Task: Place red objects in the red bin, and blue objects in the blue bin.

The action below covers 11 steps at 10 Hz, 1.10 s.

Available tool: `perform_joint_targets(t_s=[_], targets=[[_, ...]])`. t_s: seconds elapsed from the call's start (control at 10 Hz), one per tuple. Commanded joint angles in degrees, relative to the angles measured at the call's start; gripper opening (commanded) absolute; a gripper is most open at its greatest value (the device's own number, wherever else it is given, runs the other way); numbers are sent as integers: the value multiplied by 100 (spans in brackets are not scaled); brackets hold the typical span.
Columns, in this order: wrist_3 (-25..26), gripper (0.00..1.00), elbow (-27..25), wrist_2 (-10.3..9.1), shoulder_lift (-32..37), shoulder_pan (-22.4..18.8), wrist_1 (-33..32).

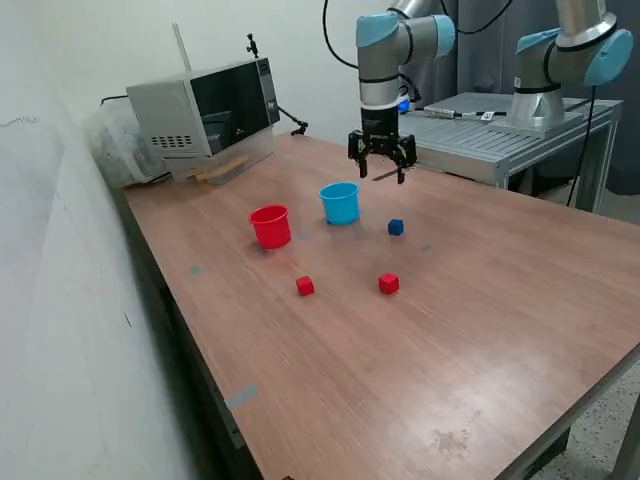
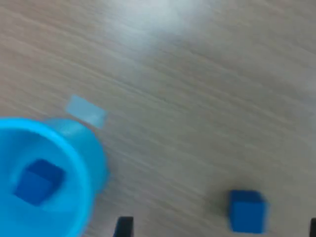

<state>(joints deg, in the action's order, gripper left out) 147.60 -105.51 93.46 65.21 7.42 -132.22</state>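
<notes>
The blue bin [image 1: 340,202] stands mid-table, and in the wrist view the blue bin [image 2: 54,168] holds one dark blue cube [image 2: 38,181]. A second blue cube [image 1: 396,227] lies on the table toward the exterior view's right of it, also caught by the wrist camera as the blue cube [image 2: 247,211]. The red bin [image 1: 270,226] stands on the exterior view's left of the blue bin. Two red cubes [image 1: 305,286] [image 1: 389,283] lie nearer the front. My gripper [image 1: 382,163] hangs open and empty above the table behind the blue bin; its fingertips [image 2: 123,227] show wide apart.
A microwave [image 1: 205,115] sits at the back left by the wall, with wooden sticks [image 1: 222,168] in front of it. A second robot arm [image 1: 560,60] stands on a grey metal platform [image 1: 490,120] at the back right. A patch of tape [image 1: 240,397] marks the table's left edge.
</notes>
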Motion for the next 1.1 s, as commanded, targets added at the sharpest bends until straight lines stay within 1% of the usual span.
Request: perform_joint_targets(t_s=[0.0,0.1,0.7,0.8,1.0], targets=[[-470,100,-224,-397,202,-565,3],[-469,100,-172,-721,176,-592,3],[-548,100,-75,-759,-587,-505,-207],[-548,100,12,-838,-632,-383,-207],[-453,100,118,-856,-790,-268,-303]])
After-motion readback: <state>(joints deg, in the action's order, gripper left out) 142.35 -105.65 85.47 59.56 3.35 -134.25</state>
